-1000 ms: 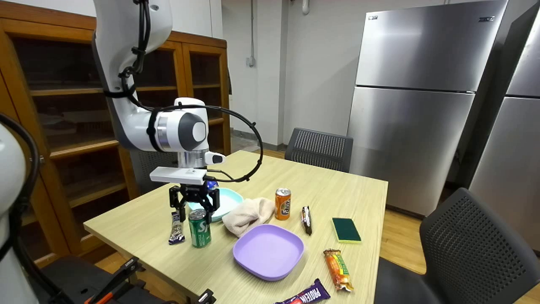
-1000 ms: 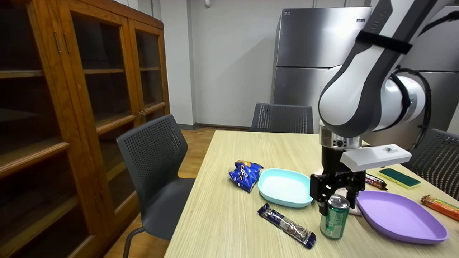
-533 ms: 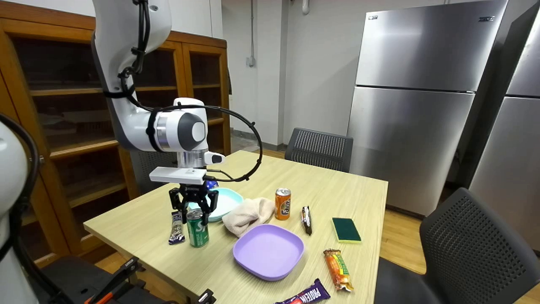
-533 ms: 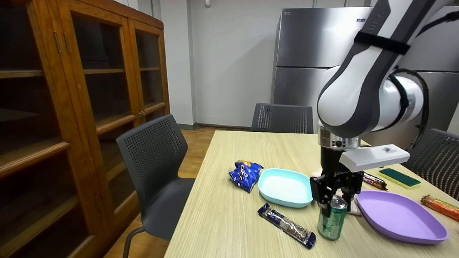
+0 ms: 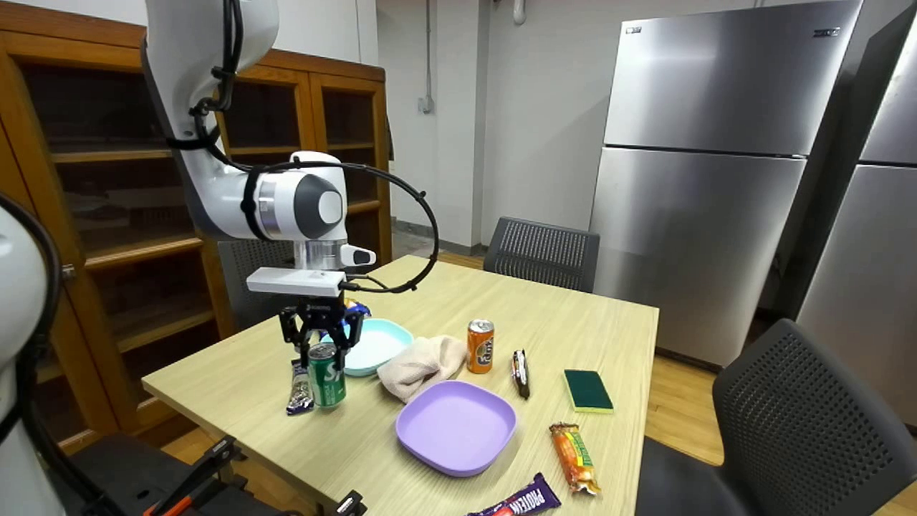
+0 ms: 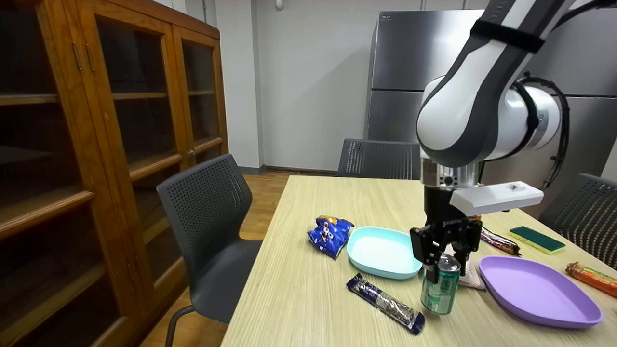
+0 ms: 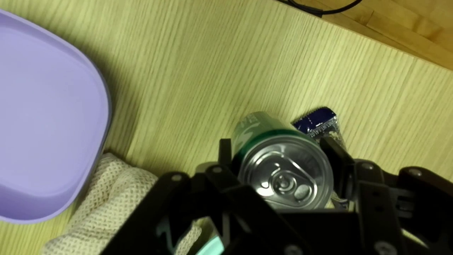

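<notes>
Surface carries one purple plate and one turquoise plate. From the purple plate in an exterior view, one end effector pinches one green can at ten o'clock, with one orange can just past twelve.

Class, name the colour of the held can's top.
Silver; the can's top shows best in the wrist view.
</notes>
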You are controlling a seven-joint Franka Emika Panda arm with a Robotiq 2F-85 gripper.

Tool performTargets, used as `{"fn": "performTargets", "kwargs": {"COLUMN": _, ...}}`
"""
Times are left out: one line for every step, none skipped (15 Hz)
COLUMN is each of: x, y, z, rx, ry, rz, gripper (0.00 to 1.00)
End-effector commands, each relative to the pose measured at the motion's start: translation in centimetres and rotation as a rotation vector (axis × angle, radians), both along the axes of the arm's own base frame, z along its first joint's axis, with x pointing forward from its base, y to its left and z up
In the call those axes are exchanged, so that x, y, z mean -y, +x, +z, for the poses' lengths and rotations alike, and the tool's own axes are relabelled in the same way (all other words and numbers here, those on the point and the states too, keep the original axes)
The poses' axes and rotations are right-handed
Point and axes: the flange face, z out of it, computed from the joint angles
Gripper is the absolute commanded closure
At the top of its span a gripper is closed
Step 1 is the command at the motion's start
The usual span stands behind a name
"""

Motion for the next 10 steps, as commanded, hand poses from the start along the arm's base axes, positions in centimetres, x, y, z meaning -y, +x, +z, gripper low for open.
{"fn": "performTargets", "kwargs": {"x": -0.1, "y": 1.8, "z": 3.6, "rx": 0.018, "ry": -0.004, "rz": 0.004, "gripper": 0.62}}
{"fn": "performTargets", "kwargs": {"x": -0.2, "y": 2.5, "z": 4.1, "rx": 0.03, "ry": -0.003, "rz": 0.005, "gripper": 0.62}}
{"fn": "performTargets", "kwargs": {"x": -0.3, "y": 3.2, "z": 4.5, "rx": 0.042, "ry": 0.001, "rz": 0.008, "gripper": 0.62}}
{"fn": "performTargets", "kwargs": {"x": -0.5, "y": 4.1, "z": 4.8, "rx": 0.05, "ry": 0.007, "rz": 0.011, "gripper": 0.62}}
{"fn": "performTargets", "kwargs": {"x": -0.7, "y": 4.8, "z": 5.1, "rx": 0.063, "ry": 0.008, "rz": 0.011, "gripper": 0.62}}
{"fn": "performTargets", "kwargs": {"x": -0.8, "y": 5.7, "z": 5.3, "rx": 0.072, "ry": 0.012, "rz": 0.012, "gripper": 0.62}}
{"fn": "performTargets", "kwargs": {"x": -0.8, "y": 6.4, "z": 5.5, "rx": 0.083, "ry": 0.015, "rz": 0.012, "gripper": 0.62}}
{"fn": "performTargets", "kwargs": {"x": -0.9, "y": 7.4, "z": 5.4, "rx": 0.094, "ry": 0.024, "rz": 0.012, "gripper": 0.62}}
{"fn": "performTargets", "kwargs": {"x": -1.0, "y": 8.2, "z": 5.3, "rx": 0.104, "ry": 0.033, "rz": 0.013, "gripper": 0.62}}
{"fn": "performTargets", "kwargs": {"x": -1.0, "y": 8.9, "z": 5.2, "rx": 0.11, "ry": 0.039, "rz": 0.014, "gripper": 0.62}}
